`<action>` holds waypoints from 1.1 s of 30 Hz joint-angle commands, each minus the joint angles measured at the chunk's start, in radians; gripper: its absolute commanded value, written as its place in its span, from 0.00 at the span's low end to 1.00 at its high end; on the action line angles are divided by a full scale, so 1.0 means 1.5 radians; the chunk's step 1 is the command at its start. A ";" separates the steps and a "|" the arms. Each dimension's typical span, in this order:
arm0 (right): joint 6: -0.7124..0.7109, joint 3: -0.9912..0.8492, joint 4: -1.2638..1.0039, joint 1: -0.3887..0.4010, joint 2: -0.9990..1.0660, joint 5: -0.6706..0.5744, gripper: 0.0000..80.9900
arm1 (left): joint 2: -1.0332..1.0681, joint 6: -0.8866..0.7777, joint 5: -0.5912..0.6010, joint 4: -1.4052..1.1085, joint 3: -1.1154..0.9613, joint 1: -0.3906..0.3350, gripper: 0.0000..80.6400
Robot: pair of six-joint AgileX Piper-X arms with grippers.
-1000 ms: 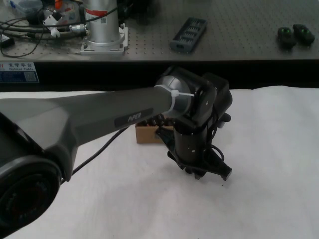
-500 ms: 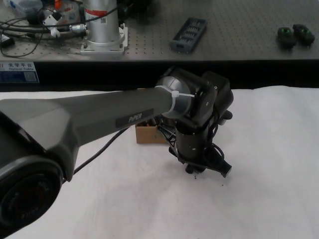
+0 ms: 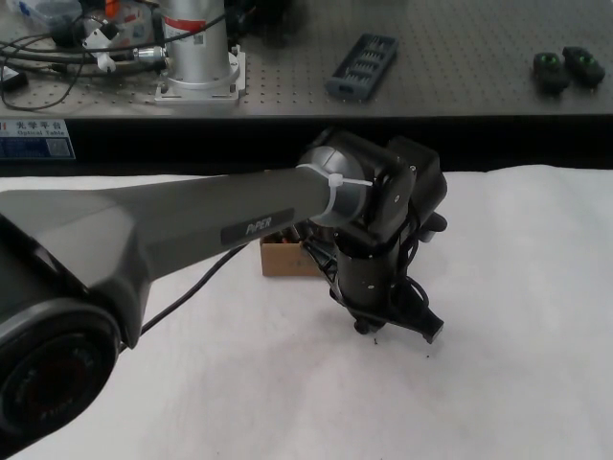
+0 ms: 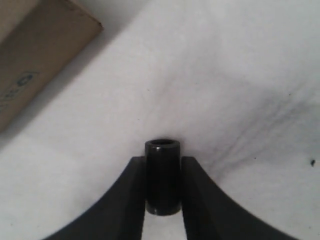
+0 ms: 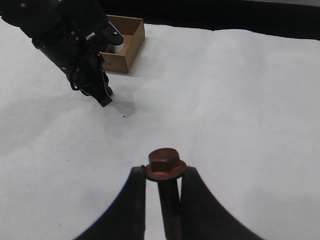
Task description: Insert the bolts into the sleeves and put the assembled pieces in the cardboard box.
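My left gripper [image 4: 162,175] is shut on a short black sleeve [image 4: 162,172], its hollow end facing away from the wrist, just above the white cloth. From behind, that arm's wrist and gripper [image 3: 393,321] hang low over the cloth in front of the cardboard box [image 3: 285,257]. My right gripper [image 5: 162,177] is shut on a copper-coloured bolt [image 5: 166,164] with a hex flange head, held above the cloth. The right wrist view also has the left arm's gripper [image 5: 102,95] farther off, beside the open cardboard box [image 5: 125,42]. A box corner [image 4: 35,65] lies close to the sleeve.
White cloth [image 3: 517,316] covers the bench with free room to the right. Behind it, a perforated metal table holds a metal post [image 3: 196,48], cables, a dark ridged tray [image 3: 362,62] and two dark round parts [image 3: 567,67].
The left arm's wrist and gripper have barely moved, with the sleeve held. The box has not moved.
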 commanded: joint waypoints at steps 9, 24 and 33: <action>0.001 0.000 -0.005 -0.004 -0.005 -0.003 0.04 | 0.004 0.007 0.012 0.030 -0.005 -0.002 0.31; 0.000 0.000 -0.034 -0.004 -0.005 -0.003 0.04 | -0.020 0.007 0.009 0.040 -0.005 -0.002 0.01; -0.089 0.000 -0.216 -0.004 0.009 -0.003 0.04 | -0.146 -0.059 0.100 -0.023 -0.005 0.013 0.01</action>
